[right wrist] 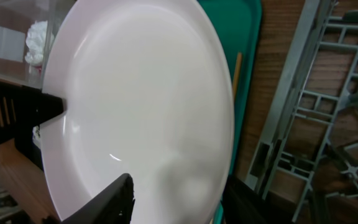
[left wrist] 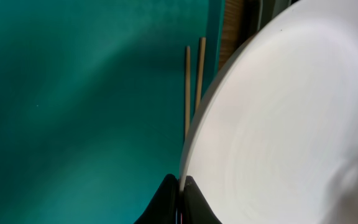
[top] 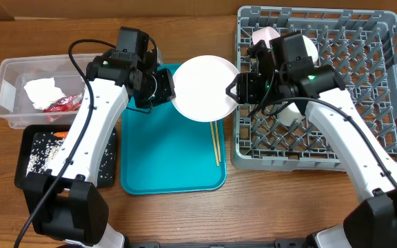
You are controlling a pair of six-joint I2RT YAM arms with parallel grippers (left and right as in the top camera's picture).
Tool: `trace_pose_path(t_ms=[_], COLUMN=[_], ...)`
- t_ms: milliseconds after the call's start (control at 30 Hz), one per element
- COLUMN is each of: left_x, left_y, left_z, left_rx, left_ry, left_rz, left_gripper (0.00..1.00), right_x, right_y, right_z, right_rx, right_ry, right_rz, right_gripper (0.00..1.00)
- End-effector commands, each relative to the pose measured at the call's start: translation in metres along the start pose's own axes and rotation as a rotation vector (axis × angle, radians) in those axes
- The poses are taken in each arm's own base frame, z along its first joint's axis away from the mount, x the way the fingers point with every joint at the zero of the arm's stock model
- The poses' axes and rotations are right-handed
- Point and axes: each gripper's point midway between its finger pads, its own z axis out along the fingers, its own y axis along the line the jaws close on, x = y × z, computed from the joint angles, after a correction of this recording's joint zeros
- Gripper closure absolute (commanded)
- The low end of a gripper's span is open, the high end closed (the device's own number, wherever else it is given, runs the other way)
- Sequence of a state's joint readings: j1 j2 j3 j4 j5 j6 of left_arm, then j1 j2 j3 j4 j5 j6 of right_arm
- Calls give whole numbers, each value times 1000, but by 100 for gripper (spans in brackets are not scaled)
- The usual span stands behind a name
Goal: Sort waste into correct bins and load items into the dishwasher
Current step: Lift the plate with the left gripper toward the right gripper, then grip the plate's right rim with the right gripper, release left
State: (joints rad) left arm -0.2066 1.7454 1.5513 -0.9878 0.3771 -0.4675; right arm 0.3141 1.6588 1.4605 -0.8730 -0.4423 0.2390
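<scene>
1. Holding the white round plate (top: 205, 88) by its left rim, the left claw (top: 169, 89) was clenched on it. The plate hung above the teal serving tray (top: 164, 165), just beside the large grey plastic dish rack (top: 364, 103).
2. The right claw (top: 234, 89) straddled the opposite rim, one finger on each face. Could not tell whether it had clamped.
3. Judged done:
   - The crumpled white tissue (top: 43, 91) and red snack wrapper (top: 67, 103) lay in the clear plastic tub (top: 2, 103).
   - The white rice (top: 40, 155) and orange carrot piece (top: 59, 133) lay in the shallow black tray (top: 23, 165).
   - Several white dishes (top: 264, 34) stood in the rack.
4. Judged left:
   - The plate was not yet in the rack, and this looked like a hand-over between arms.
   - The pair of thin wooden chopsticks (top: 216, 143) lay on the teal tray, not yet loaded.
</scene>
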Motion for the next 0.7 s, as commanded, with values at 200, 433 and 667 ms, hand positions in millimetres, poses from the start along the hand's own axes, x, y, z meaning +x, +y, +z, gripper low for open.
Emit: trace_pose_path(t_ms=[200,433,667], left_x=[-2,-2,-2], left_y=[-16,-16,-16], left_z=[-11,-11,-11], left_rx=[54,50,50], left_ry=[-18,-19,-19], left_rz=[49,50,50], left_gripper=[96,96,95], right_x=[-11,-13,-13], right_y=[3,-1,-1], right_z=[8,11,11], right_rx=[-15,3,3], right_ry=[-26,-32,-33], right_rz=[-24,-22,-22], right_gripper=[48,65,96])
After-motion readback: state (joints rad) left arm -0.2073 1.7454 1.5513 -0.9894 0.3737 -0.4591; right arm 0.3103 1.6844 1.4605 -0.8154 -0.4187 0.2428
